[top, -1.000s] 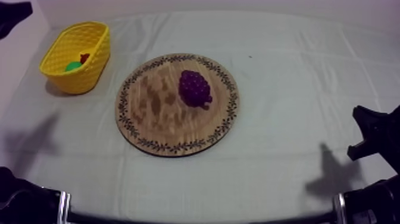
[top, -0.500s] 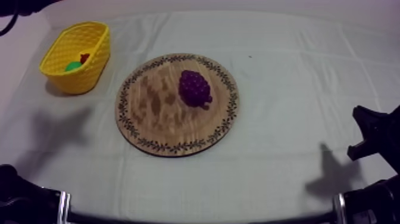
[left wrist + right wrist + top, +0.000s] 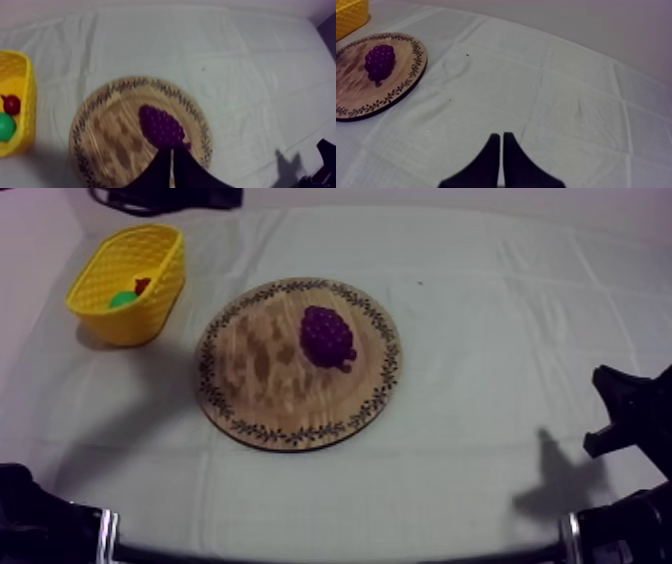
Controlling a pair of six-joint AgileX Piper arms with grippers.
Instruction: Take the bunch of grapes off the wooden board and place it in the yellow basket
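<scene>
Top view, read from left to right, gave you this: a yellow woven plastic basket (image 3: 128, 283) stood at the left of the worktop (image 3: 480, 308), which lay under a grey-white cloth. You could make out a small red fruit (image 3: 142, 285) and a green toy fruit (image 3: 122, 299) inside it. Just to its right, not touching it, lay the round wooden board with a patterned rim (image 3: 250, 358). The purple bunch of grapes (image 3: 327, 338) rested on the right half of that board, not in the basket. The left arm (image 3: 165, 198) came in at the upper left, beyond the basket. At the lower right edge you saw the right gripper (image 3: 620, 410) low over bare cloth, well apart from the board.

Left wrist view showed you the left gripper (image 3: 172, 149) looking down on the board. Its black fingers (image 3: 187, 167) were pressed together in a narrow wedge with nothing between them, and the tip showed against the near end of the grapes. You could not tell whether it touched them. Right wrist view showed you the right gripper's fingers likewise closed together and holding nothing, over bare cloth, with the board and the grapes well beyond them.
</scene>
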